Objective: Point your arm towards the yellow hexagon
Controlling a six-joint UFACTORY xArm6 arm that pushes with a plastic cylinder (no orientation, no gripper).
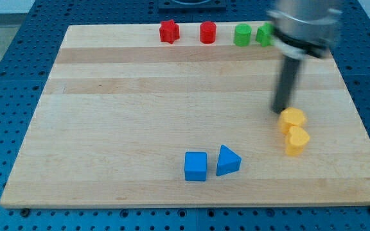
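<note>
Blue shapes sit closest to the view's bottom: a blue cube (196, 166) and, just beside it on the view's right, a blue triangular block (227, 161). Up and to the right of them are two yellow blocks, touching one another. The upper one, the yellow hexagon (292, 119), lies on the right part of the wooden board (127, 109), about halfway up; the lower yellow block (297, 140) is a heart with rounded lobes.

My tip (281, 111) comes down right at the upper-left edge of the yellow hexagon, touching it or very nearly so. The rod has no claw at all, so nothing opens, closes or grips; it simply stands upright beside the block, its upper housing blurred.

Along the view's top edge runs a row: a red star (169, 31), a red cylinder (207, 32), a green cylinder (241, 34), and another green block (264, 34) partly hidden behind the arm. Around the board is a blue perforated table (5, 77).
</note>
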